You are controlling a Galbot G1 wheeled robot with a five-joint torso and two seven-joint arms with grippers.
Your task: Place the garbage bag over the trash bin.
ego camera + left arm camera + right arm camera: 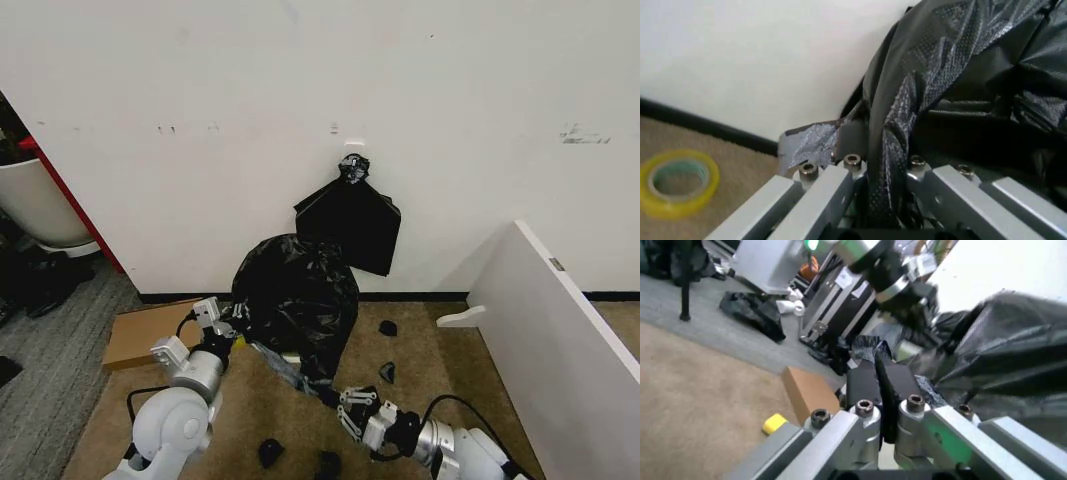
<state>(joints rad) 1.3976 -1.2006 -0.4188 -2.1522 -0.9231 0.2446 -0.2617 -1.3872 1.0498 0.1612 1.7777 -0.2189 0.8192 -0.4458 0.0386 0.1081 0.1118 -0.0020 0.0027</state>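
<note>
Covering: the trash bin is wrapped and hidden by the garbage bag point(296, 300), a glossy black mound standing on the carpet against the white wall point(200, 120).
Left gripper point(222, 326): closed on a twisted fold of the garbage bag at the mound's left side; in the left wrist view the plastic point(887, 165) is pinched between the pads.
Right gripper point(352, 402): clamped on a thin black edge of the bag trailing from the mound's lower front; the fold point(887, 390) is seen between the fingers.
Folded bag bundle point(350, 222): hung on the wall just above the mound.
Cardboard point(150, 330): flat on the floor, left of the mound.
Tape roll point(677, 182): yellow, on the carpet near the wall.
Black scraps point(387, 328): 2 lie right of the mound.
</note>
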